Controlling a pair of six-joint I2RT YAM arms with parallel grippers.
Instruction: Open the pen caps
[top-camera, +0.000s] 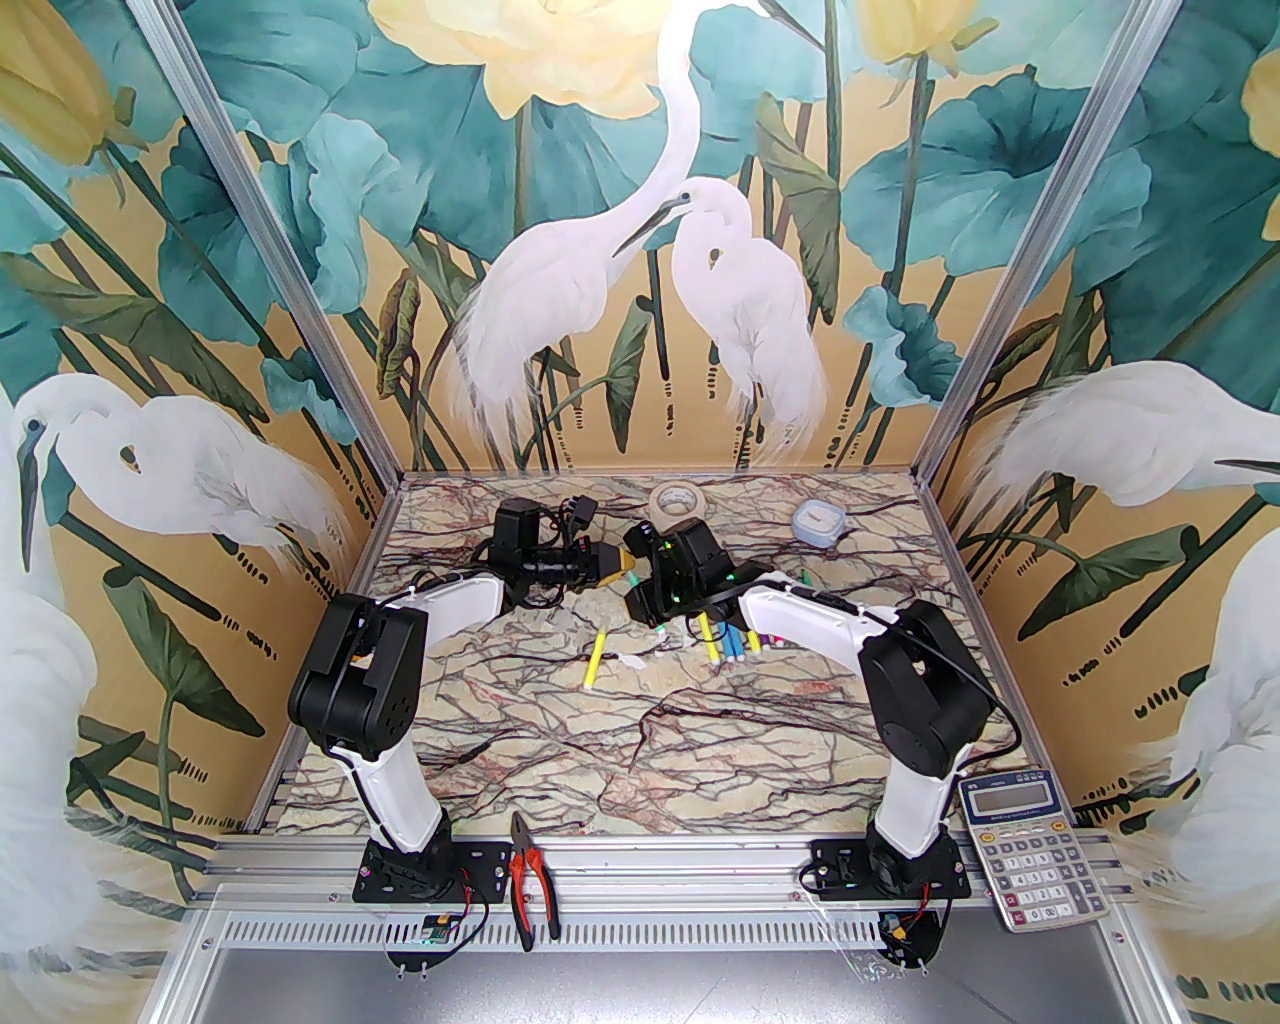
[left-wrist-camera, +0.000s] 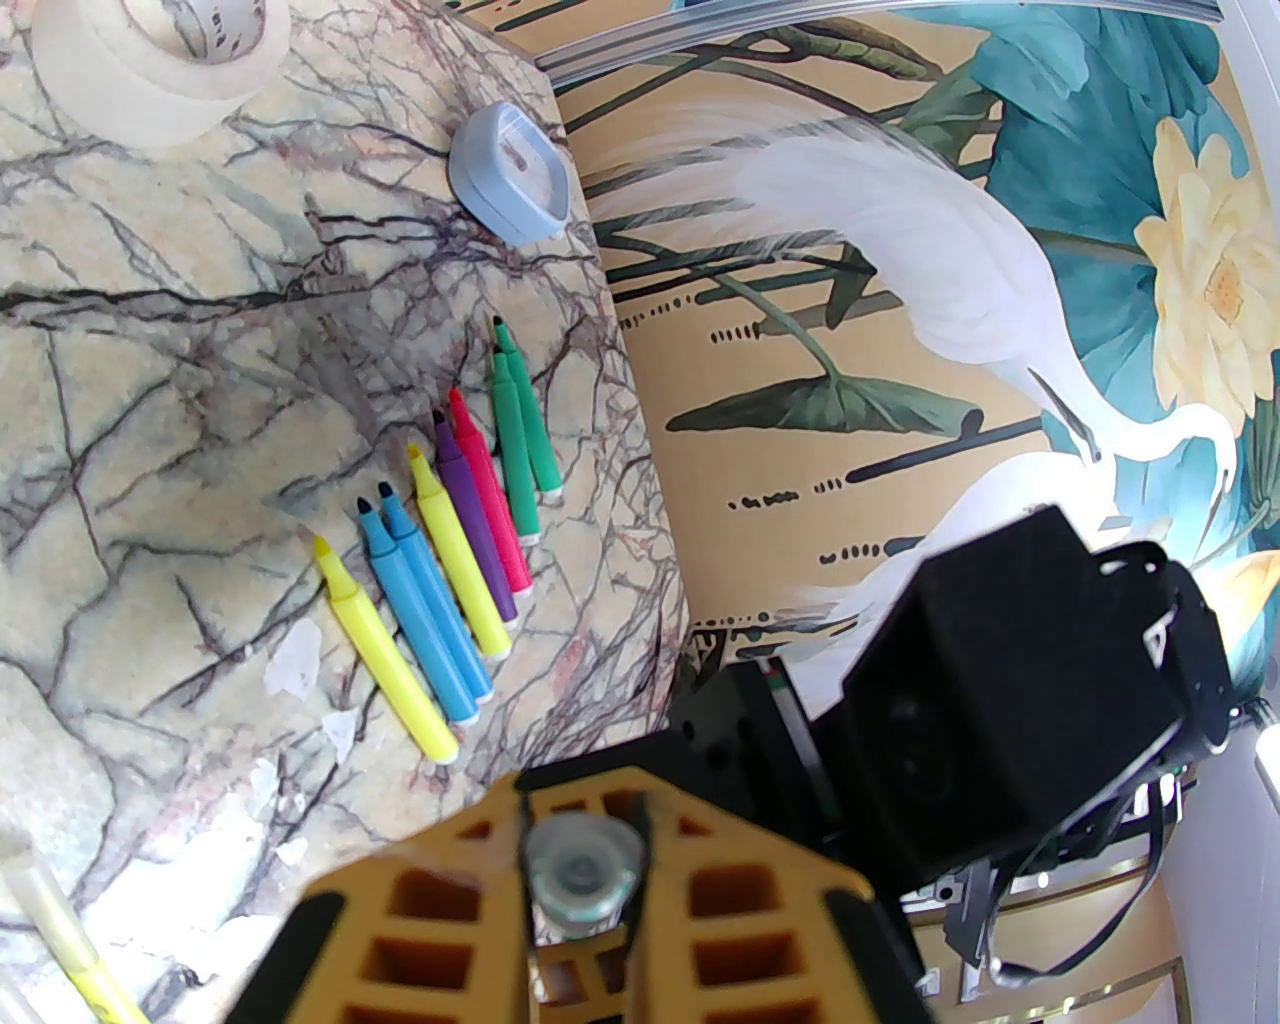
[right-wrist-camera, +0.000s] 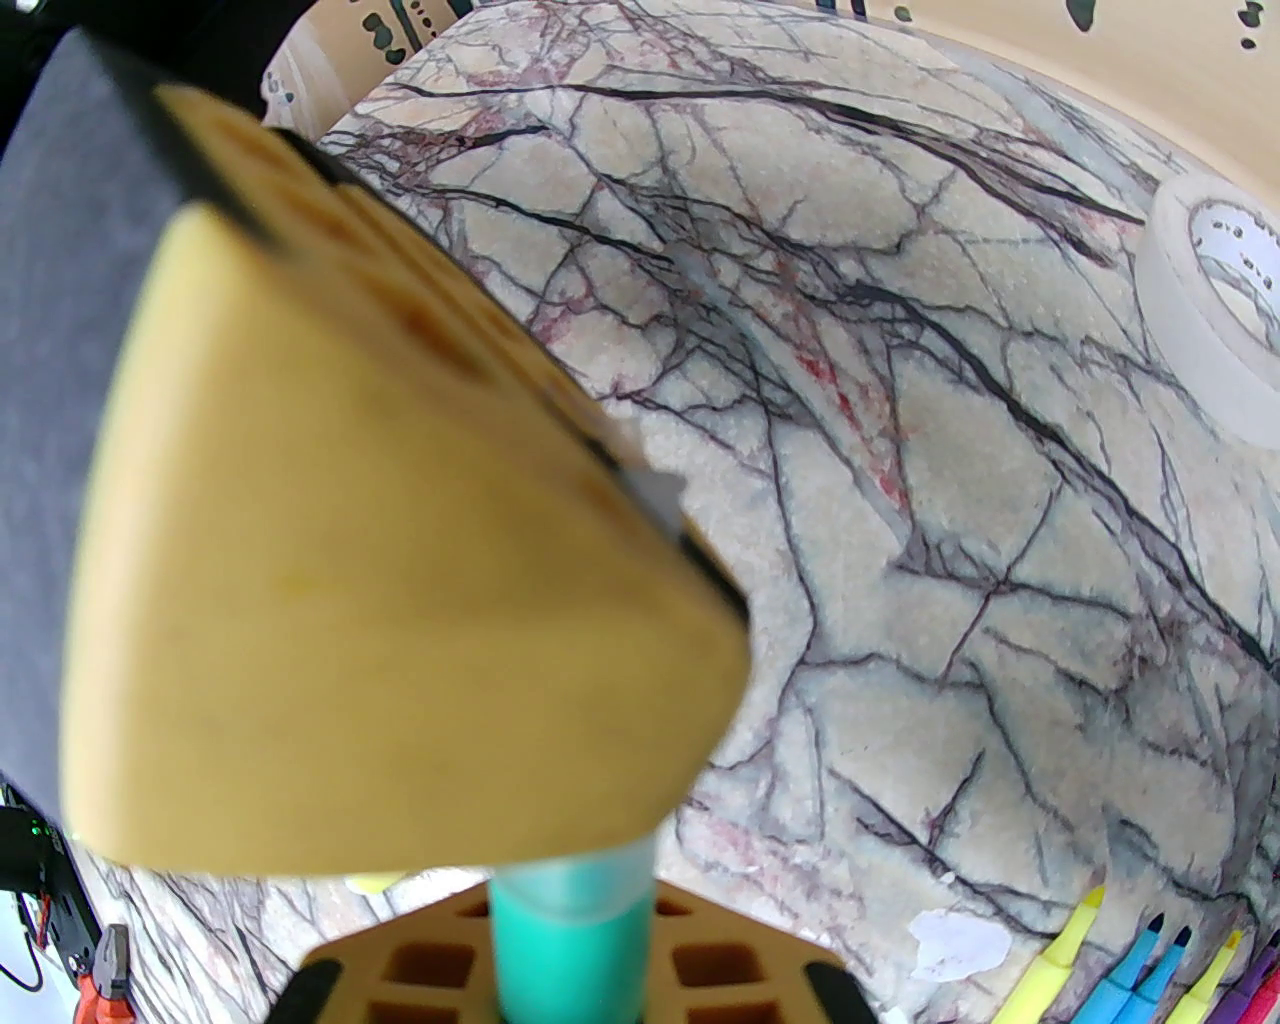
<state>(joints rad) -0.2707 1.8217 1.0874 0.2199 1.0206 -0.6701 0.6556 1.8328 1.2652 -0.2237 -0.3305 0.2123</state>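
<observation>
One pen cap (left-wrist-camera: 585, 875) sits clamped inside left end effector (left-wrist-camera: 583, 812) (seen end-on).

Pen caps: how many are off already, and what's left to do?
Eight markers lie in a row with bare tips. In hand: the right fingers hold a teal marker while the left fingers pinch its cap. Left: one yellow marker apart, seemingly still capped.
</observation>
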